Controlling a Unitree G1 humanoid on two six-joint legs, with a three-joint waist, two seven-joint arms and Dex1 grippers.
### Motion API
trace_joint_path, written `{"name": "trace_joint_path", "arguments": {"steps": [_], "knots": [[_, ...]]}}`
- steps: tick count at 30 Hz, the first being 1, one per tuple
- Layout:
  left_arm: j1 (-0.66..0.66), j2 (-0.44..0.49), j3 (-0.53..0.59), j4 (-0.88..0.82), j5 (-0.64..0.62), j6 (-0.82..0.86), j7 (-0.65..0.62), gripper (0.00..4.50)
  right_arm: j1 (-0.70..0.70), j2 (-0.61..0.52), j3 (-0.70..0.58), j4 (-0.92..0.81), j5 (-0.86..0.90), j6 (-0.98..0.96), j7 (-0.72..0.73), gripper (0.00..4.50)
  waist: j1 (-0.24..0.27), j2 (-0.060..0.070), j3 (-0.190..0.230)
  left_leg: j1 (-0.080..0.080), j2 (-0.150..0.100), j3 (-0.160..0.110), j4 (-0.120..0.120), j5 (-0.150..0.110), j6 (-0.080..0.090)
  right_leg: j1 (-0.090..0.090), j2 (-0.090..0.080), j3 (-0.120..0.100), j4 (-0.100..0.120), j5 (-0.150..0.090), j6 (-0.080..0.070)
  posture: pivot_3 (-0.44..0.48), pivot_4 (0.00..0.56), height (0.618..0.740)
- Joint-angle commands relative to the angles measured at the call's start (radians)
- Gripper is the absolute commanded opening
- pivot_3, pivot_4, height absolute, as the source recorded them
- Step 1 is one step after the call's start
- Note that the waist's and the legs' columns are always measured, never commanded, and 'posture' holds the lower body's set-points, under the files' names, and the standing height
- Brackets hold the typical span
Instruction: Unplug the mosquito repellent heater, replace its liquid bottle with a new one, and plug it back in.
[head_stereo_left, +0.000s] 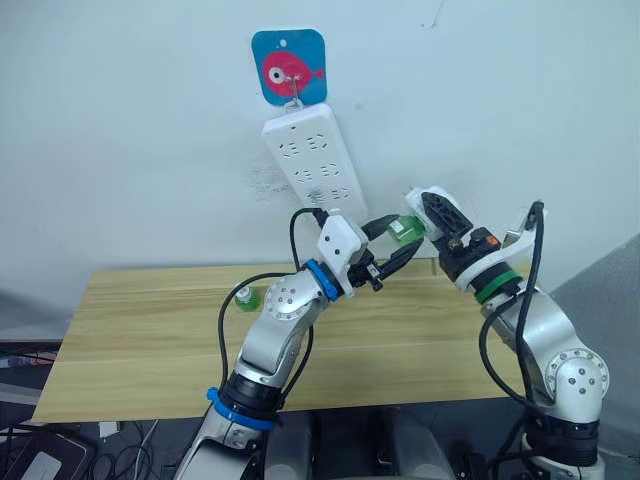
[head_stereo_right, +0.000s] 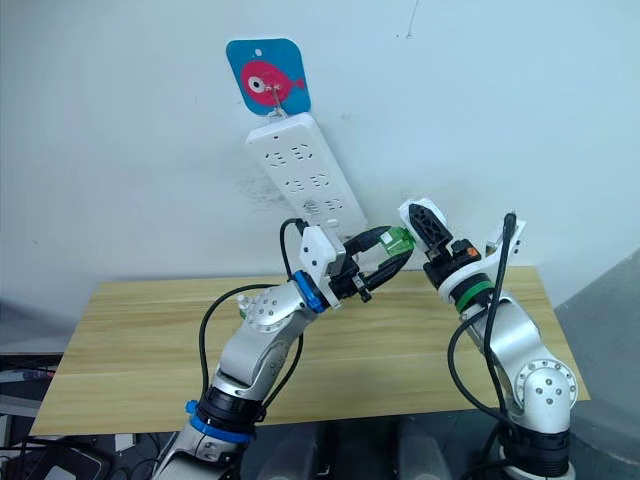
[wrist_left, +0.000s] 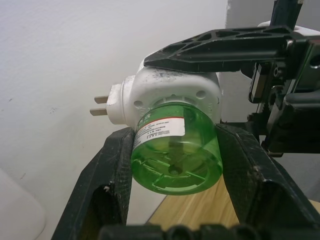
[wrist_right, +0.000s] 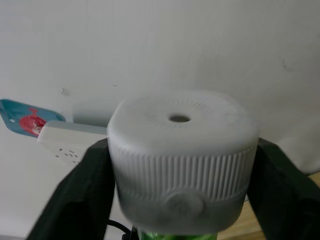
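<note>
Left wrist view shows the left gripper (wrist_left: 172, 165) pinching the liquid bottle (wrist_left: 176, 152) between its two black fingers (wrist_left: 112, 180), one pad against each side of the green body, its moulded base facing the camera; the bottle is seated in the mosquito repellent heater (wrist_left: 170, 92), whose two flat plug prongs point toward the white wall at centre left of the frame; a black finger of the other arm lies along the heater's far side near the top of the frame.

In the right wrist view the right gripper (wrist_right: 182, 170) clamps the heater across its ribbed white sides, the domed face with its small centre hole toward the lens, a sliver of green showing at the bottom edge.

In the left eye view both arms meet just right of centre, above the far edge of the wooden table (head_stereo_left: 150, 340); the heater and bottle are held in the air there, clear of the power strip (head_stereo_left: 312, 165), which hangs tilted from a blue fish hook (head_stereo_left: 288, 66) in the upper middle; the new one (head_stereo_left: 244, 297) stands on the table at centre left, beside the left arm.
</note>
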Motion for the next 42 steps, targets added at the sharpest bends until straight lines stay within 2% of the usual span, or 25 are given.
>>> {"name": "trace_joint_path", "arguments": {"steps": [1,3,9,15,19,24,42], "knots": [[-0.007,0.020,0.012,-0.022,-0.026,-0.013,-0.045,2.26,0.004,-0.069,-0.015,-0.028,0.070,0.034,0.058,4.48,0.000,0.000,0.000,0.000,0.000,0.000,0.000,0.000,0.000,0.000,0.000,0.000,0.000,0.000,0.000,0.047,0.196,0.740],[-0.011,0.043,0.010,-0.016,-0.032,-0.024,-0.081,2.26,0.005,-0.143,-0.021,0.004,0.126,0.085,0.097,4.48,0.000,0.000,0.000,0.000,0.000,0.000,0.000,0.000,0.000,0.000,0.000,0.000,0.000,0.000,0.000,0.050,0.195,0.740],[-0.015,0.151,-0.024,0.014,-0.019,-0.134,-0.254,2.26,-0.068,-0.463,0.003,0.238,0.287,0.371,0.325,4.48,0.001,0.000,0.000,0.000,0.000,0.001,0.000,0.000,0.001,0.001,0.000,0.000,-0.001,0.000,0.000,0.071,0.184,0.740],[-0.008,0.195,-0.041,0.043,0.008,-0.220,-0.327,2.26,-0.162,-0.605,0.060,0.449,0.308,0.627,0.529,4.48,0.008,0.000,0.000,0.000,0.000,0.000,0.000,0.000,0.001,0.002,0.000,0.000,-0.001,0.000,0.000,0.102,0.184,0.740],[-0.006,0.205,-0.049,0.059,0.026,-0.266,-0.344,2.26,-0.228,-0.660,0.082,0.544,0.308,0.743,0.631,4.48,0.011,0.000,0.000,-0.001,0.000,0.000,0.001,0.000,0.002,0.001,-0.001,0.000,-0.002,0.000,0.000,0.113,0.187,0.740],[0.012,0.219,-0.064,0.062,0.043,-0.318,-0.370,2.26,-0.314,-0.692,0.102,0.664,0.308,0.814,0.687,4.48,0.012,0.000,0.000,-0.001,0.000,0.000,0.001,0.000,0.002,0.001,-0.001,0.000,-0.002,0.000,0.000,0.122,0.193,0.740],[0.016,0.190,-0.060,0.064,0.047,-0.306,-0.338,2.26,-0.340,-0.735,0.150,0.653,0.248,0.886,0.763,4.48,0.018,0.000,0.000,-0.001,0.000,0.000,0.001,-0.001,0.003,0.001,-0.001,-0.001,-0.003,0.001,0.000,0.114,0.204,0.740]]}}
